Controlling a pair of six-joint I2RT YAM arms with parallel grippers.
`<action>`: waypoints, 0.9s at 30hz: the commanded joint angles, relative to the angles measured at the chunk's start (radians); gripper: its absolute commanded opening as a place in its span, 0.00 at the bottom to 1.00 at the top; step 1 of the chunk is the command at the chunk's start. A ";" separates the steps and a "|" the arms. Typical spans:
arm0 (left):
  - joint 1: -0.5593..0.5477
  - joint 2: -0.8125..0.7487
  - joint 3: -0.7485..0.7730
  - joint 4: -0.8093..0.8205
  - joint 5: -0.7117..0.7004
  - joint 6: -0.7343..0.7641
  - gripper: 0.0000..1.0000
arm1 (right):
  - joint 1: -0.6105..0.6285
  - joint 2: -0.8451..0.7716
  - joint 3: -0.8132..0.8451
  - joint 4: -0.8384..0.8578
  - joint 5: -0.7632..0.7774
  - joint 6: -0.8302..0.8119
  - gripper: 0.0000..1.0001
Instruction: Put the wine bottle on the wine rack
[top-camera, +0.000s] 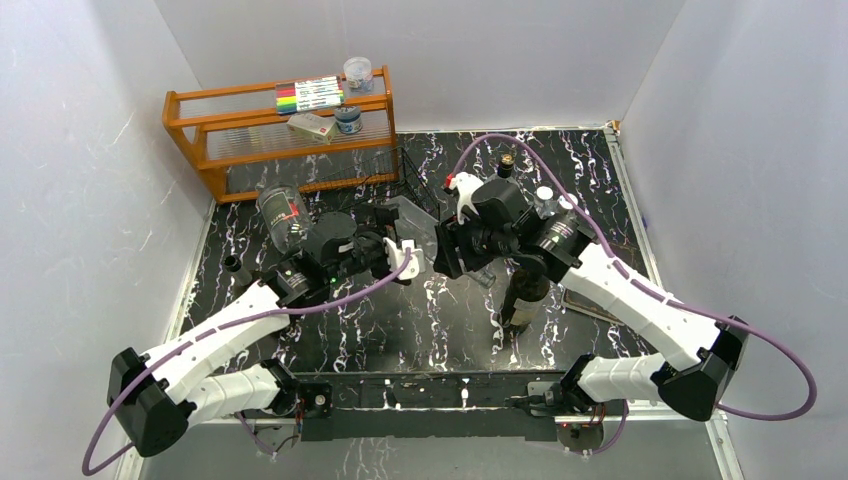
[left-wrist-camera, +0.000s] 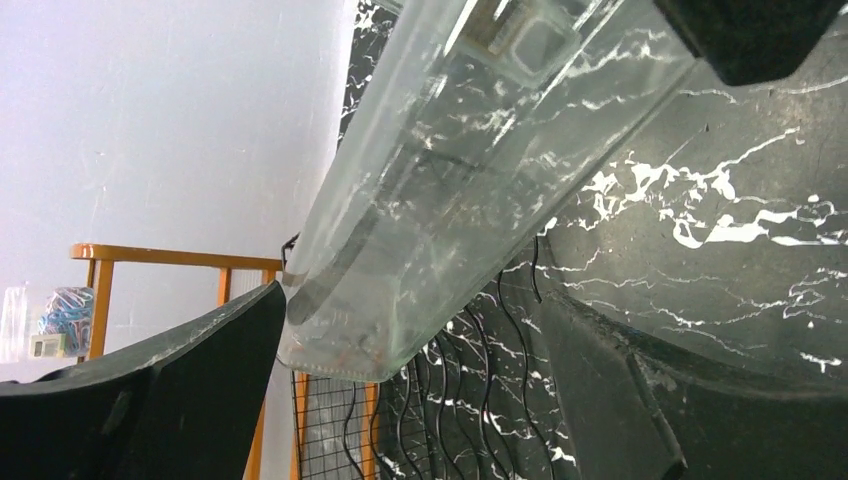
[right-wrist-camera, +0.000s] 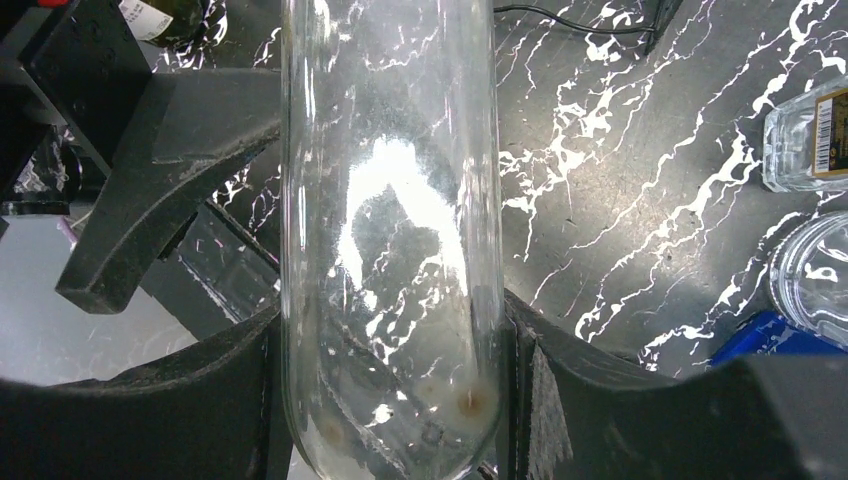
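A clear glass wine bottle (right-wrist-camera: 390, 230) stands between the fingers of my right gripper (right-wrist-camera: 390, 390), which is shut on its rounded upper body. In the top view it hangs over the middle of the table (top-camera: 412, 222), between the two wrists. My left gripper (left-wrist-camera: 430, 400) is open; its dark fingers (left-wrist-camera: 150, 400) stand wide on either side of the bottle (left-wrist-camera: 450, 180), which crosses above them. The black wire wine rack (left-wrist-camera: 480, 400), with wavy cradles and a grid end, lies just beyond the left gripper (top-camera: 402, 258), near the right gripper (top-camera: 445, 250) and in front of the orange shelf (top-camera: 418, 180).
An orange wooden shelf (top-camera: 290, 130) with small items stands at the back left. A dark bottle (top-camera: 525, 290) stands under the right arm, another (top-camera: 507, 165) behind it. A clear labelled bottle (top-camera: 283, 215) lies by the left arm. Glass containers (right-wrist-camera: 805, 130) sit to the right.
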 joint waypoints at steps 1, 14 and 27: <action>0.004 -0.028 0.059 0.005 -0.009 -0.105 0.98 | -0.002 -0.059 0.011 0.089 0.035 0.012 0.00; 0.004 -0.189 0.368 -0.165 -0.200 -0.718 0.98 | 0.023 -0.068 -0.057 0.113 -0.018 0.058 0.00; 0.004 -0.219 0.600 -0.316 -0.137 -0.931 0.98 | 0.227 0.125 0.025 0.089 0.072 0.066 0.00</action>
